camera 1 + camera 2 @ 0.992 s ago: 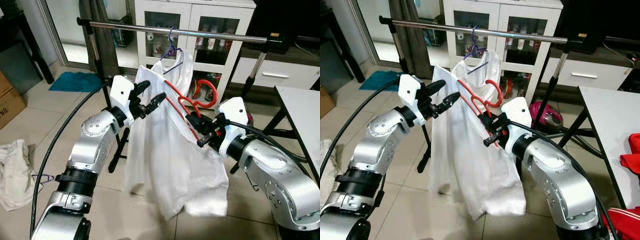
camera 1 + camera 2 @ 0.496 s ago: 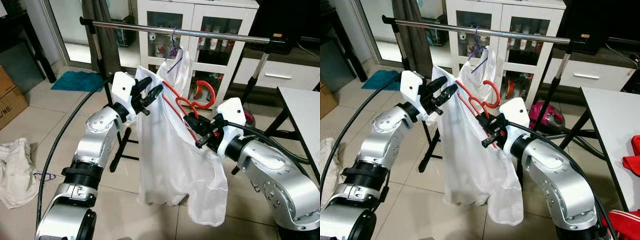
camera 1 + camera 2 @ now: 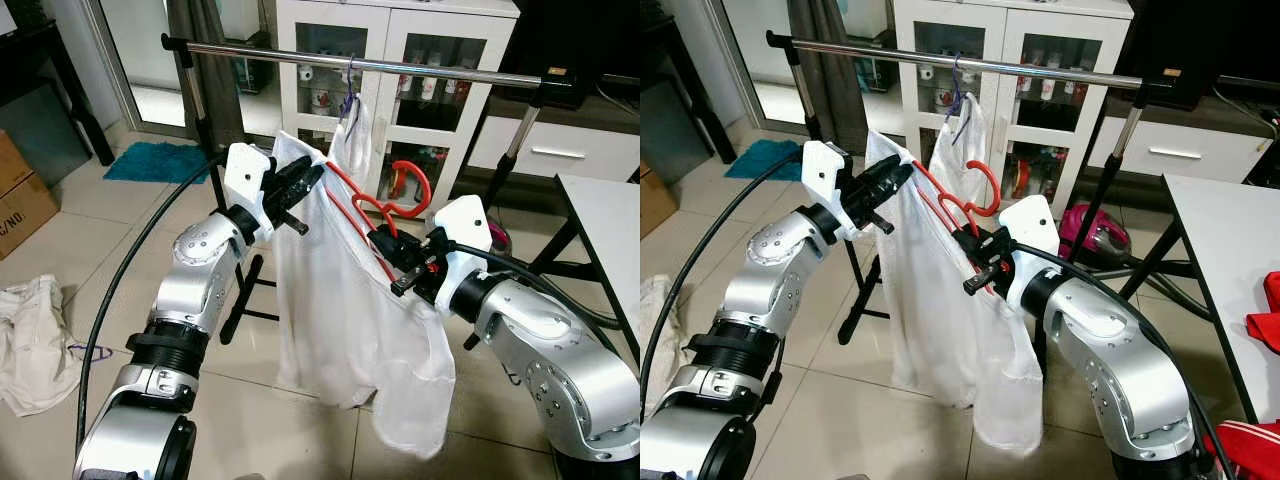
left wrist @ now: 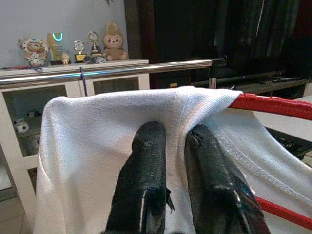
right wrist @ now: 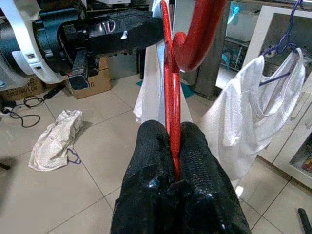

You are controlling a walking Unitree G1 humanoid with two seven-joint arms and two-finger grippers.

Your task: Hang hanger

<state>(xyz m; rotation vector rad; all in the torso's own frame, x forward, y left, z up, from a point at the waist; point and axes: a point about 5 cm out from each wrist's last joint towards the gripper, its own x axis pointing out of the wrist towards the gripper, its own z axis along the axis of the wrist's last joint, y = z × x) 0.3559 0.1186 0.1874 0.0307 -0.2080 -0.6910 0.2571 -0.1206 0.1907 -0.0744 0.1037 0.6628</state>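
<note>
A red hanger (image 3: 356, 206) carries a white shirt (image 3: 350, 320) in front of the metal rail (image 3: 420, 68). My right gripper (image 3: 386, 246) is shut on the hanger's red neck (image 5: 170, 87), just below its hook (image 3: 415, 185). My left gripper (image 3: 308, 180) is shut on the shirt's shoulder (image 4: 87, 146), where the cloth wraps the hanger's left end. The hook hangs below the rail and apart from it. A purple hanger (image 3: 348, 98) with another white garment (image 3: 360, 125) hangs on the rail.
Behind the rail stands a white glass-door cabinet (image 3: 400, 40). The corner of a table (image 3: 610, 220) is at the right, with red cloth (image 3: 1265, 315) on it. A pink vacuum (image 3: 1095, 235) sits under the rail. On the floor at left lie a crumpled cloth (image 3: 30, 340) and a cardboard box (image 3: 15, 190).
My left gripper was open beside the shirt; it shut on the shoulder cloth. The shirt now hangs straighter. The right gripper has kept its hold.
</note>
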